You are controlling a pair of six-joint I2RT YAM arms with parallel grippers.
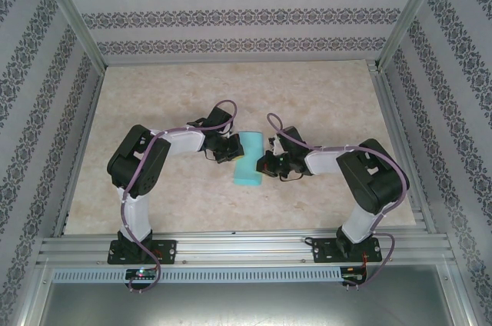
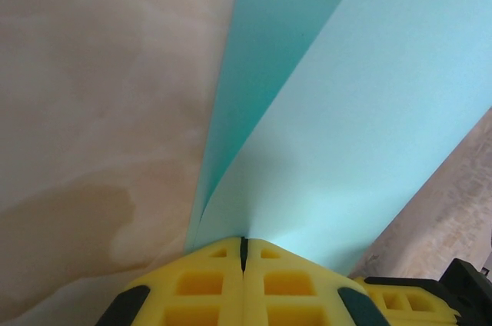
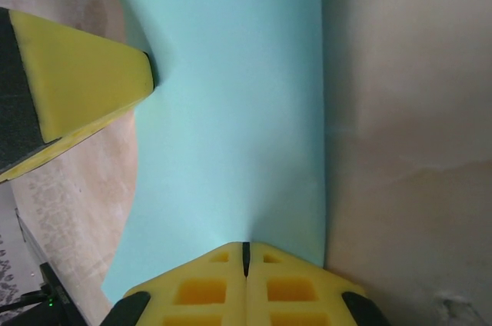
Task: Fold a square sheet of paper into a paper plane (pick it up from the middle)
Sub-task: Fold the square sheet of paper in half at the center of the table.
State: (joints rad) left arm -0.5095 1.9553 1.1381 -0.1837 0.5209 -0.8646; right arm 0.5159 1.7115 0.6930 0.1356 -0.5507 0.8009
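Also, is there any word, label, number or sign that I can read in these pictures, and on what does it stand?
None: no text can be read.
Paper: plain turquoise, no marks.
Yellow jaws: no lettering.
Walls: only an ornamental pattern, no letters.
Table: marbled surface, no signs.

The top camera looks down from above the near edge over the whole table; both wrist cameras face one sheet of paper closely, from opposite sides.
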